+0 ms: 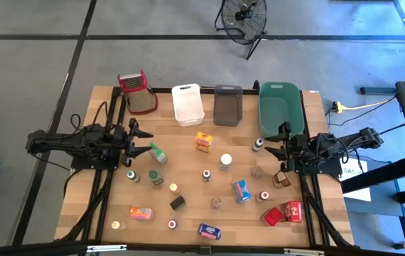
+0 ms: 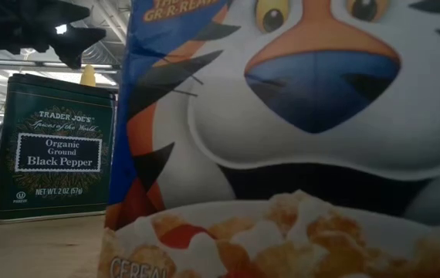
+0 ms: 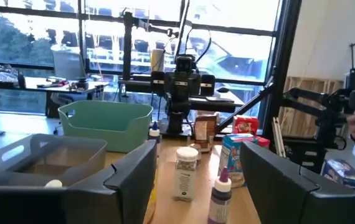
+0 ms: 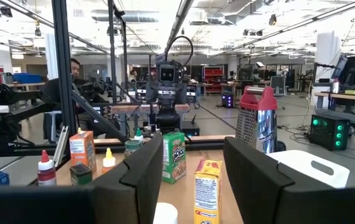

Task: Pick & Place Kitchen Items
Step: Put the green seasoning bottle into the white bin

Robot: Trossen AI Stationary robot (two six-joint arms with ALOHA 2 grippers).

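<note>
Both arms are raised at opposite side edges of the tabletop, pointing inward at each other. Left gripper: fingers partly open, nothing between them. Right gripper: fingers likewise parted and empty.

The kitchen items are scattered over the middle and near half of the tabletop, none in the tubs along the far edge: white tub, grey tub, green tub. The grater stands at the far left corner.

Nearest the left fingers: a green box, just inward of the gripper and slightly toward the near edge, standing upright, turned at an angle. Nearest the right fingers: a small purple-capped bottle, upright, just inward of the fingertips. The yellow box stands between the two arms, well apart from both.

Judgement: no pick begun. Either arm has a short reach; the left would likely need to turn its wrist to suit the box's angle.
</note>
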